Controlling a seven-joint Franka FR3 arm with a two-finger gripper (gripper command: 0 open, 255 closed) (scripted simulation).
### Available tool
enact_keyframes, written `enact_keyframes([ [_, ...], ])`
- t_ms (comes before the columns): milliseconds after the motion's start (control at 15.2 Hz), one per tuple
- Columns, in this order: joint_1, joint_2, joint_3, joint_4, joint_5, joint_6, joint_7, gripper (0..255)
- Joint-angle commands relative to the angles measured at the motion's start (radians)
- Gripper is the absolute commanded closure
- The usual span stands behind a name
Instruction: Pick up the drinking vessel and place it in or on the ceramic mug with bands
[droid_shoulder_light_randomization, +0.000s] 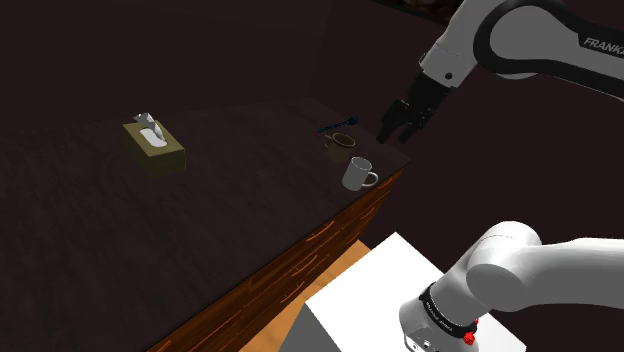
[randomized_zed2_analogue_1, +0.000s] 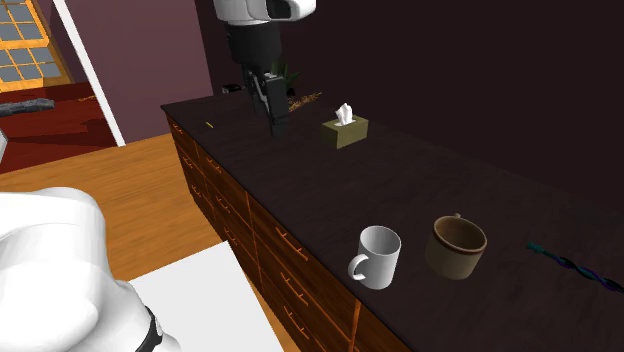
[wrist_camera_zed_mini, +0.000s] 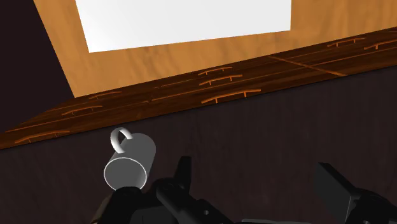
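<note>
The dark counter (droid_shoulder_light_randomization: 230, 210) spreads under my fingers, and its drawer-front edge runs just past them. Beyond that edge is the white stand (droid_shoulder_light_randomization: 380, 290). My gripper (wrist_camera_zed_mini: 257, 184) hangs over the counter with its fingers apart and nothing between them. The tissue box (randomized_zed2_analogue_1: 345, 128) sits well away from the fingers, with bare top between. The brown banded mug (randomized_zed2_analogue_1: 457, 246) stands well below them, further in from the edge. The white mug (wrist_camera_zed_mini: 130, 167) stands upright outside the gap, well below the fingers and off to one side, with its handle toward the edge.
</note>
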Motion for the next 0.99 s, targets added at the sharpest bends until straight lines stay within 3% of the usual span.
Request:
enact_keyframes([
  [0, 0.0, 0.0, 0.0, 0.0, 0.0, 0.0, 0.0, 0],
  [924, -0.116, 0.365, -0.047, -0.058, -0.115, 0.403, -0.002, 0],
])
